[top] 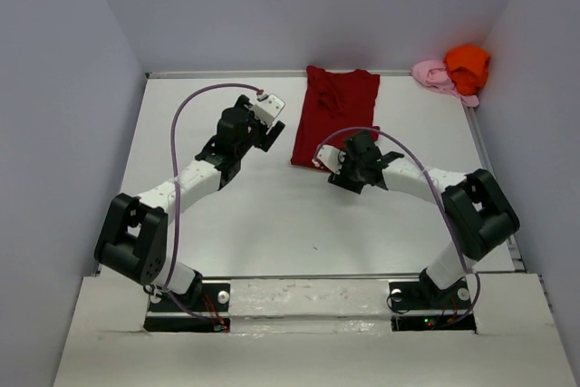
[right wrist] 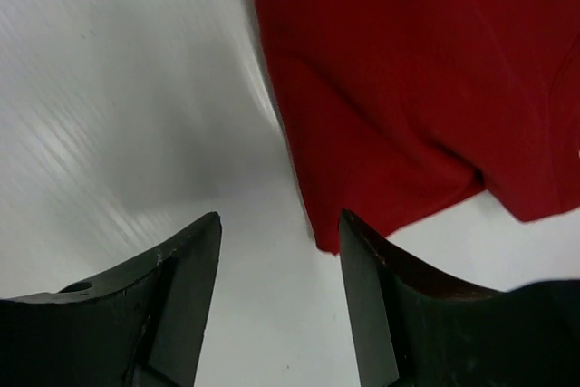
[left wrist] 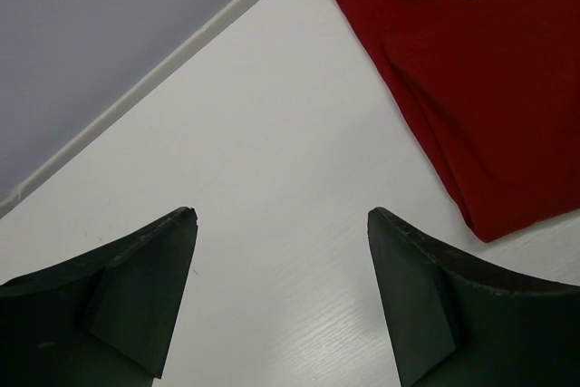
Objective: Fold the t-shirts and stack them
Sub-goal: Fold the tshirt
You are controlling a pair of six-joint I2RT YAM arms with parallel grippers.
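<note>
My right pincer (right wrist: 280, 215) hangs spread over the desk (top: 272, 215), gripping nothing. The near corner of the dark red shirt (right wrist: 408, 88) lies just past its tips. My left pincer (left wrist: 282, 215) is spread too, beside that shirt's left edge. The shirt lies as a broad panel reaching the far edge. In the far right corner, the orange shirt (top: 468, 65) is bunched against the pink shirt (top: 433, 74).

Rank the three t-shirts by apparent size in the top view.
1. dark red t-shirt: laid out flat, clearly the largest.
2. orange t-shirt and pale pink t-shirt: bunched together in the far right corner and similar in apparent size, so I won't rank them.
</note>
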